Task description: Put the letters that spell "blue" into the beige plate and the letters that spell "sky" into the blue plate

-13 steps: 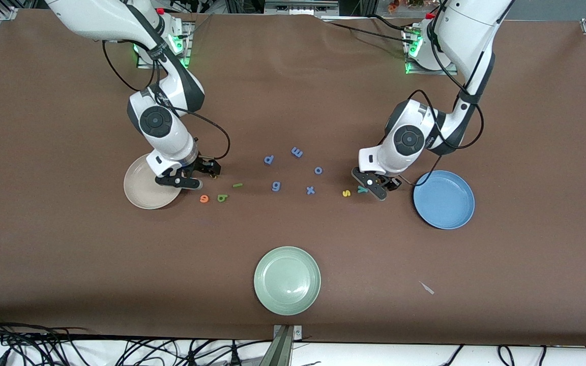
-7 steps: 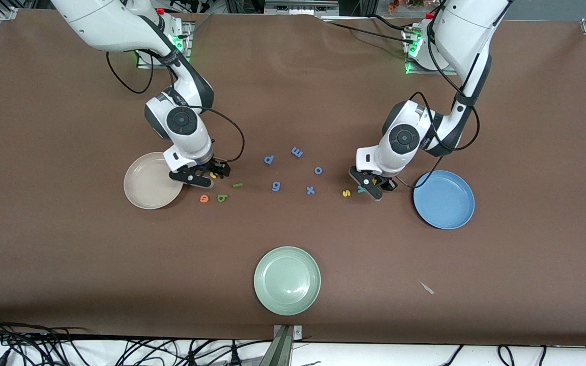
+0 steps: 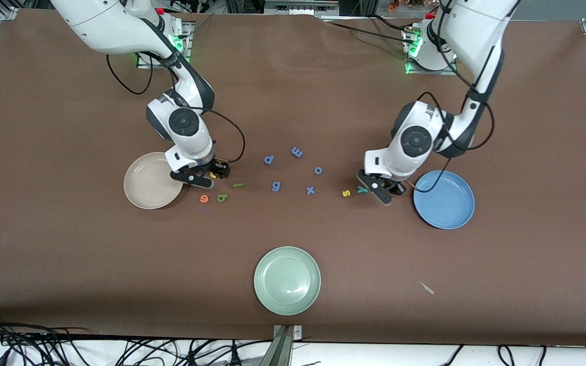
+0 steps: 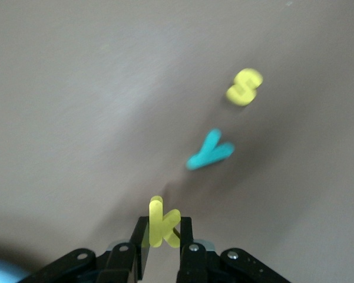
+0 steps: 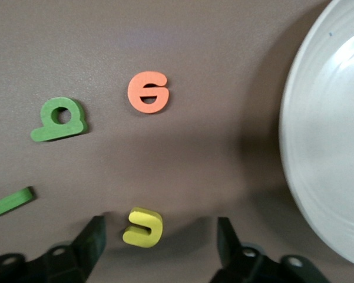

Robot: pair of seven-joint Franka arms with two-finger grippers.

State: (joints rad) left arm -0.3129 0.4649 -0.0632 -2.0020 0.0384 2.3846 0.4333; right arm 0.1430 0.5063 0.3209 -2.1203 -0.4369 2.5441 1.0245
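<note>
My left gripper [image 3: 382, 192] is shut on the yellow k [image 4: 162, 223], over the table between the teal y [image 3: 361, 189] and the blue plate [image 3: 445, 201]. The yellow s [image 3: 346, 193] lies beside the y. My right gripper [image 3: 206, 177] is low and open beside the beige plate [image 3: 145, 188], with the yellow u [image 5: 144, 227] lying between its fingers, untouched. The orange e [image 3: 204, 198] and dark green b [image 3: 222, 197] lie just nearer the camera. The thin green l [image 3: 237, 185] lies beside them toward the table's middle. Both plates hold nothing.
Several periwinkle-blue letters lie mid-table between the arms: p [image 3: 268, 159], m [image 3: 297, 151], o [image 3: 318, 170], g [image 3: 275, 186], x [image 3: 311, 190]. A pale green plate [image 3: 287, 279] sits near the front edge. A small scrap [image 3: 427, 287] lies nearer the camera than the blue plate.
My left gripper shut on the k and shifted toward the blue plate. My right gripper moved from the beige plate's edge to straddle the u, its fingers starting to narrow.
</note>
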